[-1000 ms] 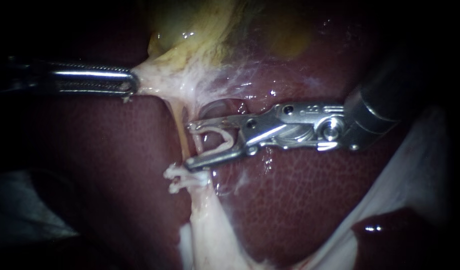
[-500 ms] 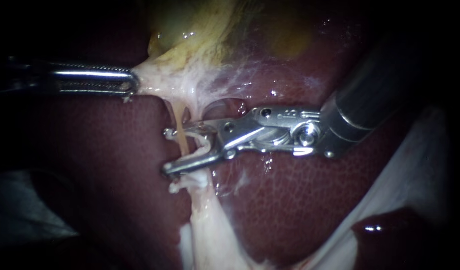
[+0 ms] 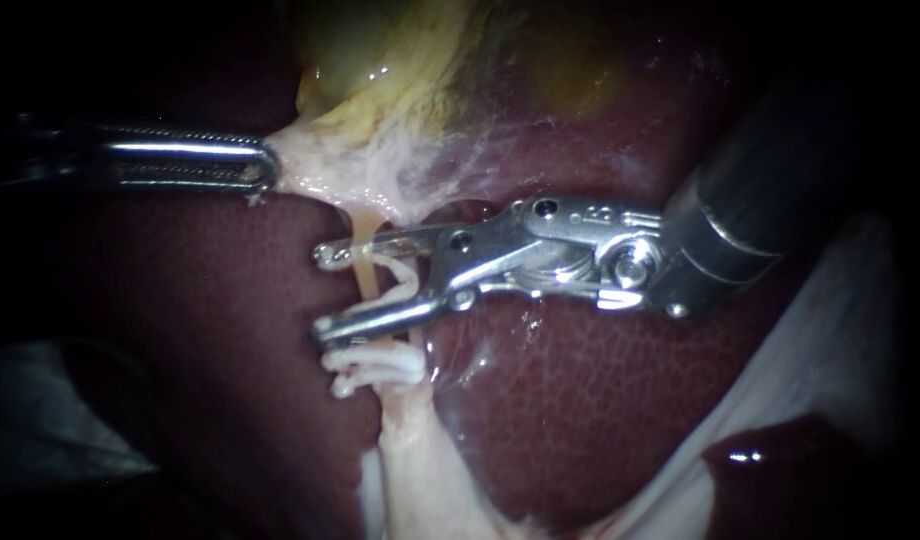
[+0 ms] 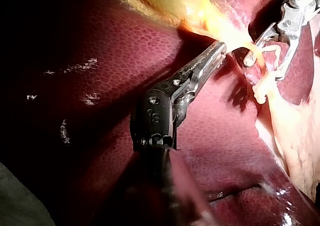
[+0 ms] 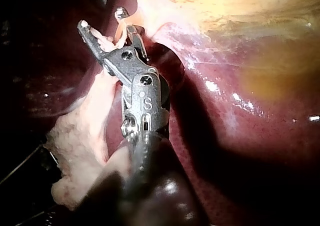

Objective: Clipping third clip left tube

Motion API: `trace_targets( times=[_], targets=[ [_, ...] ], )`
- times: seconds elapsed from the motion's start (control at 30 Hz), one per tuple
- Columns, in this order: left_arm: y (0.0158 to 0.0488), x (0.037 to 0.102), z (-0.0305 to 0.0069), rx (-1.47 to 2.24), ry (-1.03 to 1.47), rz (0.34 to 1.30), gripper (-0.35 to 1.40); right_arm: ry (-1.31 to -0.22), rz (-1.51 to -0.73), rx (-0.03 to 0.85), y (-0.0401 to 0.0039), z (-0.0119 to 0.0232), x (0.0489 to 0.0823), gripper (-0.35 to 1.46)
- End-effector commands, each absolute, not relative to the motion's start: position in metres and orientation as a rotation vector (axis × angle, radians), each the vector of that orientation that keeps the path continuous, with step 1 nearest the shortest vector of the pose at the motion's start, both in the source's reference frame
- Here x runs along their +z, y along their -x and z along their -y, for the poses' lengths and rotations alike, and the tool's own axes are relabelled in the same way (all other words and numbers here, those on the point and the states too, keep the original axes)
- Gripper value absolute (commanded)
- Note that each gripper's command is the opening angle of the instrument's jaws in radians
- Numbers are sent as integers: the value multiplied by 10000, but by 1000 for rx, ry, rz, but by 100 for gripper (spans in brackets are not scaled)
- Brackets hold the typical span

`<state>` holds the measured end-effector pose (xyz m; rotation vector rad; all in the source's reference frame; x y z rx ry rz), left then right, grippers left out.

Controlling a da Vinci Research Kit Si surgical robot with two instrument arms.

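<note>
A thin yellowish tube [image 3: 364, 282] runs down from the pale tissue under the gallbladder [image 3: 380, 60]. My right instrument [image 3: 322, 291] comes in from the right. Its jaws are open and straddle the tube, one on each side, with a white clip [image 3: 398, 287] lying between them. Two white clips [image 3: 375, 366] sit on the tube just below the lower jaw. My left instrument [image 3: 263, 166] is shut on the pale tissue [image 3: 310, 160] and holds it taut to the left. The left wrist view shows the same grip [image 4: 216, 50]. In the right wrist view the open jaws [image 5: 101, 18] reach past the tube [image 5: 120, 34].
Dark red liver [image 3: 600, 400] lies all around and under the tube. A broad pale band of tissue [image 3: 420, 470] continues down from the clips. A whitish sheet [image 3: 830, 330] lies at the lower right, behind my right instrument's shaft.
My right instrument has moved left: its open jaws, which stood just right of the tube, now reach across it. The left instrument has held still.
</note>
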<state>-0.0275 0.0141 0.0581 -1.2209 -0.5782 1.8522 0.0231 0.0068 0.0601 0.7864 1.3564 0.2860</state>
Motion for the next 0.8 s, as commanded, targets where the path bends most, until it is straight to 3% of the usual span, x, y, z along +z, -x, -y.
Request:
trace_targets(
  times=[0.03,0.23,0.4,0.8],
  targets=[
    [275,581,-141,1852,1221,578,-35,-789,-1354,291,-230,-69,603,31],
    [275,581,-141,1852,1221,578,-35,-805,-1348,297,-227,-71,609,5],
    [276,581,-140,1852,1221,577,-35,-838,-1345,291,-225,-71,610,-35],
    [276,581,-141,1852,1221,577,-35,-875,-1321,324,-224,-72,620,-35]
  ],
)
